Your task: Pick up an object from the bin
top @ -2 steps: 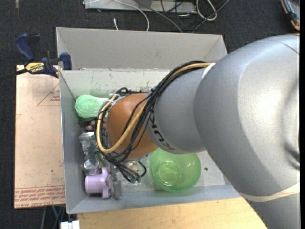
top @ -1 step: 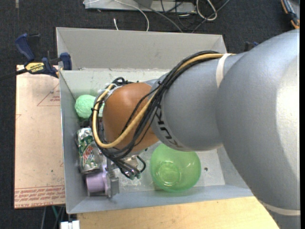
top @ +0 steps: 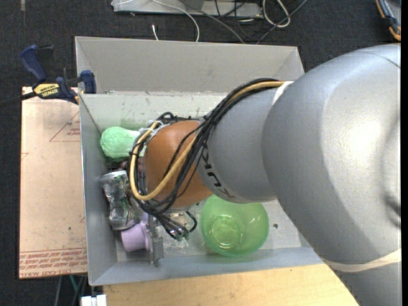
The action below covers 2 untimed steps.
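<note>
Down in the near-left corner of the bin (top: 191,69), the gripper (top: 154,246) stands just beside a small lilac cup (top: 132,238), a pale purple, rounded plastic piece close to the near wall. Whether the gripper is apart or closed on anything cannot be told, as the orange wrist cover (top: 178,164) and its cables hang over it. Counted: one lilac cup; one clear crumpled plastic piece (top: 115,196) just beyond it by the left wall; one mint-green lump (top: 115,142) at far left; one translucent green bowl (top: 234,228) near, right of the gripper
</note>
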Motion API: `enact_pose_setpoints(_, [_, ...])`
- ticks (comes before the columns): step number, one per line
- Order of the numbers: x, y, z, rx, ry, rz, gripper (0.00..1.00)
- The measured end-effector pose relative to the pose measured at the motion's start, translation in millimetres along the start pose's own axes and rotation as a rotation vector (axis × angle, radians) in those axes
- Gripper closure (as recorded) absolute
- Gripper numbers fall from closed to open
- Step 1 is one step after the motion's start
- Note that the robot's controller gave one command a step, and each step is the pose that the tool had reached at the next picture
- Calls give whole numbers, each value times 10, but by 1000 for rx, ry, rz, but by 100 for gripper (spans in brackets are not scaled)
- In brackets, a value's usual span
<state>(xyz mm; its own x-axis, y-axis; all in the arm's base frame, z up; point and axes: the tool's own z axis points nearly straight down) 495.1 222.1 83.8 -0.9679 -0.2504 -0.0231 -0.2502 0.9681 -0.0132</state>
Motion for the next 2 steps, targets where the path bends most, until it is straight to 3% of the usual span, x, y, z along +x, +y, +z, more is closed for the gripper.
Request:
enact_pose_setpoints(1, [-32, 16, 42, 14, -6, -329, 0])
enact_pose_setpoints(2, [-71, -67, 113, 5, -2, -128, 100])
